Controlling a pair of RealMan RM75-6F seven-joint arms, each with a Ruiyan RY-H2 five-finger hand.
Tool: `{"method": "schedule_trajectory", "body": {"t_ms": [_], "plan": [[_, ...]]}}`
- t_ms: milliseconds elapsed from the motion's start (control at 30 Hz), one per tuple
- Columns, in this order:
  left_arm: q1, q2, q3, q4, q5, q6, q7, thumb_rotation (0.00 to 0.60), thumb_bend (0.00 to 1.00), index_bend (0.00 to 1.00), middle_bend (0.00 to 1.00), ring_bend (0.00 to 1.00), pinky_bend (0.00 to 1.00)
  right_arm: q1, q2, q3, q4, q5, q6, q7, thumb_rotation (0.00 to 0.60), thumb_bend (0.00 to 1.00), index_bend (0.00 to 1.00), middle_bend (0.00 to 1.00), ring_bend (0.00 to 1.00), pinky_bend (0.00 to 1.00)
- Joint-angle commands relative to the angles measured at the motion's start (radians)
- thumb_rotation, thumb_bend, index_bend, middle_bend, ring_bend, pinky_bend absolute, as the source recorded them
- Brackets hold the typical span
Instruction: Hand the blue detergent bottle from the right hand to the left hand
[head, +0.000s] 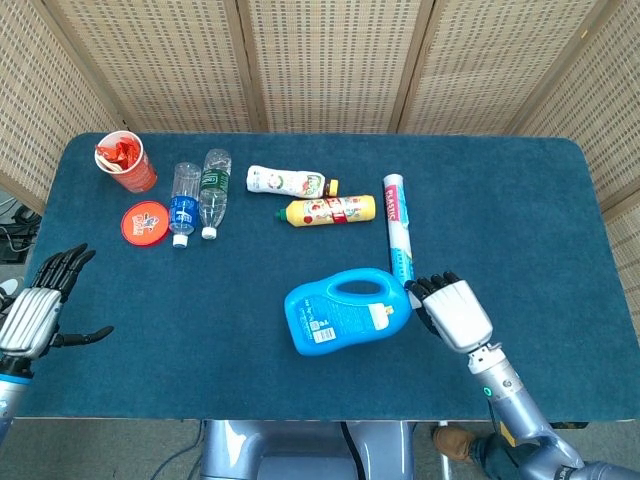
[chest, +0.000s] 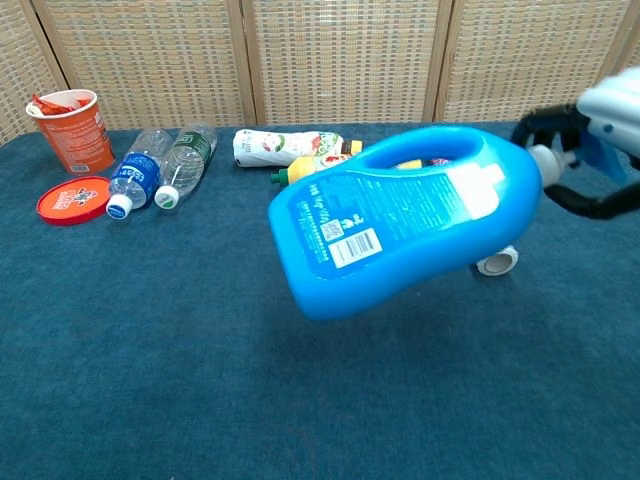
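The blue detergent bottle (head: 345, 310) (chest: 400, 222) hangs in the air above the table, tilted with its base low and to the left. My right hand (head: 455, 312) (chest: 590, 150) grips it by the neck and cap end. The bottle's white label and barcode face the chest camera, and its handle loop is on top. My left hand (head: 40, 305) is at the table's left front edge, off the cloth, fingers spread and holding nothing. It is far from the bottle and does not show in the chest view.
On the blue cloth lie a white plastic-wrap roll (head: 399, 233), a yellow bottle (head: 330, 210), a white bottle (head: 287, 181), two clear water bottles (head: 198, 192), a red lid (head: 145, 222) and an orange cup (head: 126, 160). The table's front edge (head: 250, 418) runs just below the hands.
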Motion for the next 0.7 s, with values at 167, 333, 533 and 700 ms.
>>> {"method": "schedule_trajectory", "body": {"t_ms": [167,333,533,700], "plan": [[-0.109,0.019,-0.009,0.056,0.083,-0.081,-0.150,0.600,0.00,0.00,0.00,0.00,0.00,0.114,-0.010,0.068,0.017,-0.098,-0.031,-0.173,0.600,0.79,0.67,0.70,0.71,0.56],[-0.161,0.026,-0.023,0.053,0.102,-0.109,-0.208,0.600,0.00,0.00,0.00,0.00,0.00,0.177,-0.027,0.109,0.010,-0.107,-0.079,-0.262,0.600,0.78,0.67,0.70,0.71,0.56],[-0.236,0.007,-0.049,0.064,0.127,-0.133,-0.335,0.600,0.00,0.00,0.00,0.02,0.03,0.232,-0.044,0.141,0.008,-0.111,-0.117,-0.320,0.600,0.75,0.67,0.70,0.71,0.56],[-0.326,-0.040,-0.077,0.109,0.135,-0.177,-0.494,0.600,0.00,0.05,0.08,0.11,0.16,0.268,-0.061,0.144,0.027,-0.140,-0.121,-0.335,0.600,0.73,0.67,0.70,0.71,0.56]]}}
